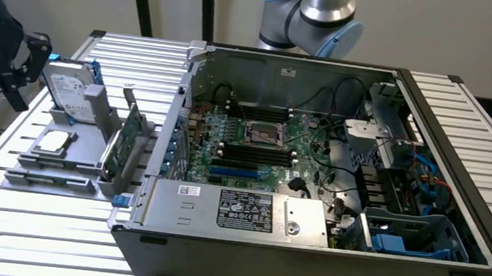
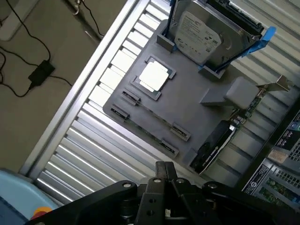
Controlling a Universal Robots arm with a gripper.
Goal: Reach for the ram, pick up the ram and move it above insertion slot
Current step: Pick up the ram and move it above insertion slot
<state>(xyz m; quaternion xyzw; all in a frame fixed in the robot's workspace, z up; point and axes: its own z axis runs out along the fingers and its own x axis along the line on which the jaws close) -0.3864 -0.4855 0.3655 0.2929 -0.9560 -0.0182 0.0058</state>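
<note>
Fingers (image 2: 164,172) pressed shut, nothing betw them, hanging over the slatted tabletop (image 2: 89,154) just off the edge of the grey tray (image 2: 187,110). Ram (image 2: 157,116): looks like the thin strip standing edge-on betw two clip pairs on that tray, near the fingers but untouched; hard to make out. Further along the tray: CPU (image 2: 153,76) flat in its recess, hard drive (image 2: 199,33) upright w/ blue rails, green card w/ metal bracket (image 1: 122,143) on edge. In the exterior view the tray sits to the view's left of the open PC case (image 1: 307,261). Insertion slot (image 1: 258,153) is among parallel black sockets on the mobo (image 1: 311,150), well apart from the ram.
</note>
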